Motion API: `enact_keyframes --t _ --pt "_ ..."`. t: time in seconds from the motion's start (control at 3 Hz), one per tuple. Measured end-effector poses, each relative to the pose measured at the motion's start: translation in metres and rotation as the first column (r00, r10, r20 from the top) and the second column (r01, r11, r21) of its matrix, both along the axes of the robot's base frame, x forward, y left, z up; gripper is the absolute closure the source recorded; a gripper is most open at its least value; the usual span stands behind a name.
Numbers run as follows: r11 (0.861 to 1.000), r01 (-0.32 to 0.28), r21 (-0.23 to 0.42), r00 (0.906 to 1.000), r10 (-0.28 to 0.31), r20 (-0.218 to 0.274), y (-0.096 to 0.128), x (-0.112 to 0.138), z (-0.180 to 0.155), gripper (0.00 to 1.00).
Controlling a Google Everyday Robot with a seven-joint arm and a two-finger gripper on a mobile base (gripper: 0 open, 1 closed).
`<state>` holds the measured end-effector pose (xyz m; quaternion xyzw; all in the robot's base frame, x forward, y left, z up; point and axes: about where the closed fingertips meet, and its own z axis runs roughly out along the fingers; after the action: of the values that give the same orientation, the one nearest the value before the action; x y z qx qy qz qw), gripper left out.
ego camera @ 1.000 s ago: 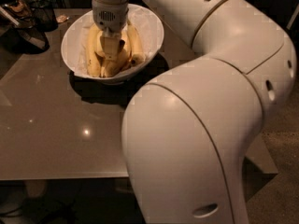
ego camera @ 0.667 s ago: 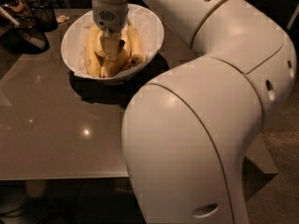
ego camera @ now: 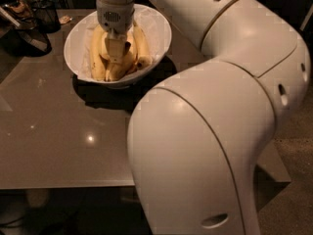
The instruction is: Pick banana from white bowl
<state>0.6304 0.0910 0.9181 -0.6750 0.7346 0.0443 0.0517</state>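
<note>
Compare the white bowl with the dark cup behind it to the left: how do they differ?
The bowl is white and wide; the cup is dark and much narrower. The bowl holds bananas, with the pincer down among them; the cup's contents cannot be made out. Both are round and stand upright.

the white arm (ego camera: 195, 170) fills the right side and foreground, its thick near link rising to a bent elbow (ego camera: 264, 48), then reaching away toward the upper left. the grey-banded wrist (ego camera: 115, 13) points straight down, and the pincer (ego camera: 115, 50) hangs just below it, at the top left of the view.
</note>
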Motion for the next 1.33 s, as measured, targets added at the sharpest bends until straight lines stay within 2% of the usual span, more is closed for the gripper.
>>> enact_keyframes --t 0.67,1.0,1.33 --pt "1.000 0.000 0.000 1.0000 0.000 0.000 0.0000 0.0000 -0.0078 1.00" --pt "1.000 0.000 0.000 1.0000 0.000 0.000 0.0000 0.0000 -0.0078 0.81" --pt "1.000 0.000 0.000 1.0000 0.000 0.000 0.0000 0.0000 -0.0078 0.58"
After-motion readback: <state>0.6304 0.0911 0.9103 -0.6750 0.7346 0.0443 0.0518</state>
